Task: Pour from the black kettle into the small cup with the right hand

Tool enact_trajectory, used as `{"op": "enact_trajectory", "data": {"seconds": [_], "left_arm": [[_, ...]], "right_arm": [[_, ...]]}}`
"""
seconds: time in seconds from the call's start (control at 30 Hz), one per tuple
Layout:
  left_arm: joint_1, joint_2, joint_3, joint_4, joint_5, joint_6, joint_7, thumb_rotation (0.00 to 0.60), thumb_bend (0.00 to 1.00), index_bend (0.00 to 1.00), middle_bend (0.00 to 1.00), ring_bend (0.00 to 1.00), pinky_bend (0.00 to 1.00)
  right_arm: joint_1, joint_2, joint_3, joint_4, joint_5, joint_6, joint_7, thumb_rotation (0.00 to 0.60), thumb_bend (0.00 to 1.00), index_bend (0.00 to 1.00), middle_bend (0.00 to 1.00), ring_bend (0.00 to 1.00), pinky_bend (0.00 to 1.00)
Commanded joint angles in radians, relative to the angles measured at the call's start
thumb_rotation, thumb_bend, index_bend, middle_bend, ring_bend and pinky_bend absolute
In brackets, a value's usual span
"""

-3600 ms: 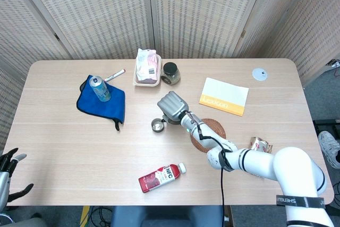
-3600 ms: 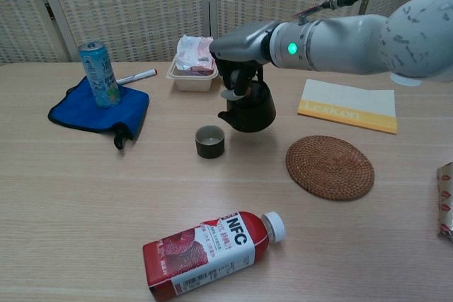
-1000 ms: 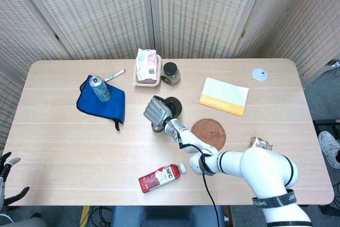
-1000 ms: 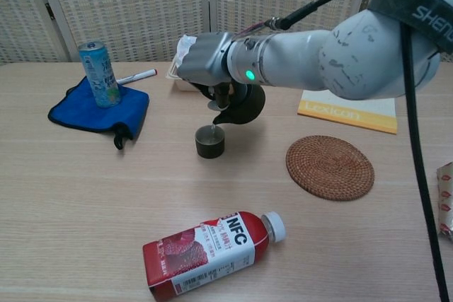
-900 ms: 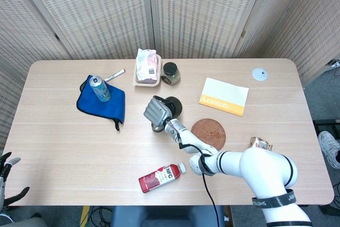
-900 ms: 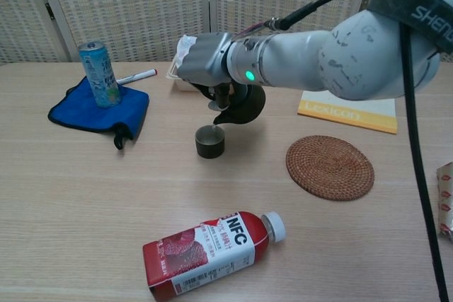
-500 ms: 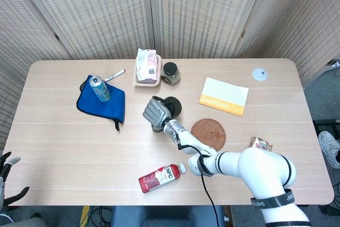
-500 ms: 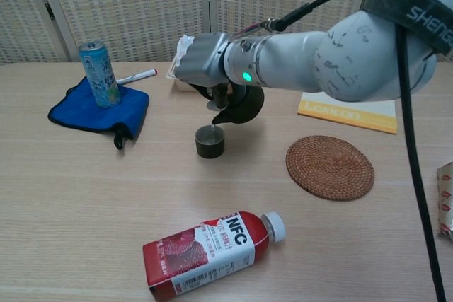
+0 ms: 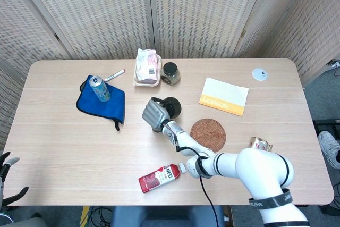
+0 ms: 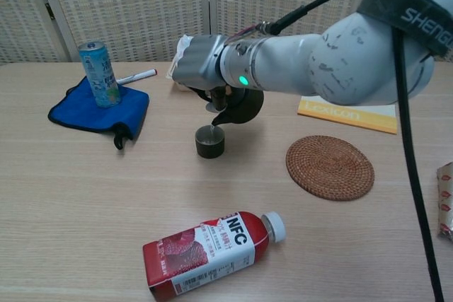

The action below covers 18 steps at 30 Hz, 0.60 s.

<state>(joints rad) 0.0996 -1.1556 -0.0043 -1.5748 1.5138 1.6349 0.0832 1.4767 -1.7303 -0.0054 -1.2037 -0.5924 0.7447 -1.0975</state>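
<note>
While the right robot hand (image 10: 200,70) grips the kettle (image 10: 239,106), now tipped slightly steeper than half a second ago, its spout hangs over the cup (image 10: 210,141) mid-surface, so pouring seems underway.

Black kettle (image 10: 243,106) tipped over small cup (image 10: 209,141), left of the round woven coaster (image 10: 330,167).
Kettle lifted, spout down just above cup rim; dark cup upright on table, possibly some liquid inside.

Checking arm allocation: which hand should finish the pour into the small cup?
Right. The right hand already holds the black kettle tilted, spout over the small cup. The left hand sits at the table's near-left edge, holding nothing.
</note>
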Motion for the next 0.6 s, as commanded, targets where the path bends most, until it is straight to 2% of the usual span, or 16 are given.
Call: {"op": "enact_trajectory", "data": {"seconds": [0.03, 0.6], "left_arm": [[0.001, 0.0, 0.0, 0.001, 0.0, 0.0, -0.001, 0.6, 0.14, 0.23, 0.11, 0.13, 0.01], [0.004, -0.001, 0.0, 0.006, -0.001, 0.001, -0.004, 0.6, 0.14, 0.23, 0.11, 0.13, 0.0]], "right_arm": [[0.003, -0.002, -0.002, 0.0, 0.006, 0.003, -0.008, 0.493, 0.46, 1.0, 1.0, 0.92, 0.46], [0.015, -0.019, -0.011, 0.019, 0.038, 0.013, -0.049, 0.493, 0.47, 1.0, 1.0, 0.92, 0.46]]}}
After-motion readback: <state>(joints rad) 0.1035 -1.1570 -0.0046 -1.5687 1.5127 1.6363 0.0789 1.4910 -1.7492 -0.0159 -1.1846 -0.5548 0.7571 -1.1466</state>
